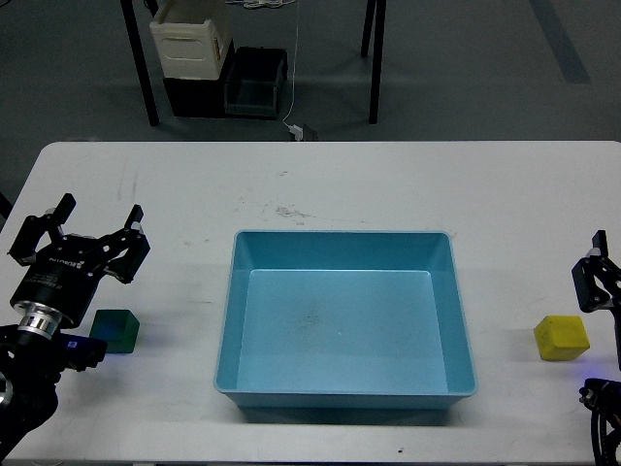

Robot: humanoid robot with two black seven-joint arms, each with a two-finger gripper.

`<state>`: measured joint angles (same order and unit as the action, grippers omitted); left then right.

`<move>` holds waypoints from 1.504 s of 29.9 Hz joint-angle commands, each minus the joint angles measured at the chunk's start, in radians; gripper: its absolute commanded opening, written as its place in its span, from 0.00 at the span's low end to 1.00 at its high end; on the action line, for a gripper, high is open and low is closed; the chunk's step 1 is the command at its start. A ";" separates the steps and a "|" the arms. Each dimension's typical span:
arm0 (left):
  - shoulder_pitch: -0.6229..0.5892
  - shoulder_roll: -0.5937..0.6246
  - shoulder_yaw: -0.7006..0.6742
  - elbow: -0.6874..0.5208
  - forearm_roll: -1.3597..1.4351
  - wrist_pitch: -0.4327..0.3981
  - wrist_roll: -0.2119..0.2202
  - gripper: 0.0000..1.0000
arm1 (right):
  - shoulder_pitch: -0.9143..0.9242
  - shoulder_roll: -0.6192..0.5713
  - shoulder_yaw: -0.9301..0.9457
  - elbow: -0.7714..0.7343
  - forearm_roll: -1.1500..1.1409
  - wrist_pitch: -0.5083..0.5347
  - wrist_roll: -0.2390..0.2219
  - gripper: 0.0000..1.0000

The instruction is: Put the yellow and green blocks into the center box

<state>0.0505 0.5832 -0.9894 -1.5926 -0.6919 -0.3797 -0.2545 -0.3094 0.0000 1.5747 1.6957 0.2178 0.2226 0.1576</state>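
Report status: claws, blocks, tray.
Left claw open, empty. Right claw at frame edge, state unclear. Green block and yellow block on table, outside tray. Nothing blocking.

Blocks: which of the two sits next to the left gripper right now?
The green block, on the table left of the blue tray, just below the open left gripper. The yellow block lies on the tray's far right side.
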 commanded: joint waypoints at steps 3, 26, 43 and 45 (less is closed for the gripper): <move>-0.003 0.001 -0.002 0.020 -0.001 0.002 -0.002 1.00 | 0.006 0.000 0.011 -0.028 -0.002 0.008 0.000 1.00; -0.009 0.000 -0.018 0.043 -0.005 0.007 -0.003 1.00 | 0.410 -0.527 0.058 -0.128 -1.086 -0.331 0.002 0.99; -0.009 -0.008 -0.018 0.066 -0.005 0.010 -0.003 1.00 | 0.912 -1.035 -0.635 -0.350 -1.377 -0.152 0.331 0.99; -0.009 -0.010 -0.018 0.068 -0.005 0.010 -0.003 1.00 | 0.981 -1.097 -0.732 -0.350 -1.403 -0.094 0.331 0.99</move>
<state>0.0414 0.5746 -1.0077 -1.5281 -0.6965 -0.3697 -0.2578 0.5722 -1.0208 0.9789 1.3545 -1.1578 0.0484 0.4789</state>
